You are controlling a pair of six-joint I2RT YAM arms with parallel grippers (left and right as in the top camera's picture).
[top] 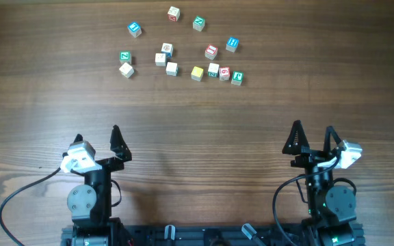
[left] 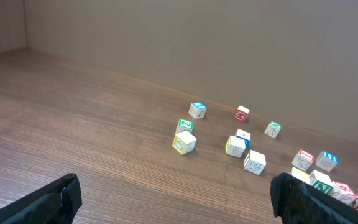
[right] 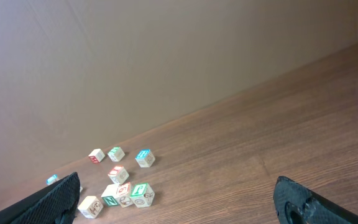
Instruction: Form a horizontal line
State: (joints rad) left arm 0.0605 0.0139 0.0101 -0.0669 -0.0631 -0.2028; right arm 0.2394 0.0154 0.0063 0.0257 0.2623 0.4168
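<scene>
Several small wooden letter cubes lie at the far middle of the table. At their near edge is a rough row: a pale cube (top: 172,68), a gap, a yellow-faced cube (top: 197,72), then three close cubes (top: 224,73) ending in a green-topped one (top: 237,78). The row sags slightly to the right. The same three cubes show in the right wrist view (right: 124,194). My left gripper (top: 98,135) (left: 176,199) and right gripper (top: 312,130) (right: 176,200) are both open and empty, near the table's front edge, far from the cubes.
Loose cubes lie behind the row: blue-topped (top: 135,29) (top: 232,44), red (top: 174,13) (top: 211,51), green (top: 198,23) (top: 124,57), and pale ones (top: 126,69) (top: 160,59). A plain wall stands behind the table in both wrist views. Cables run by each arm base.
</scene>
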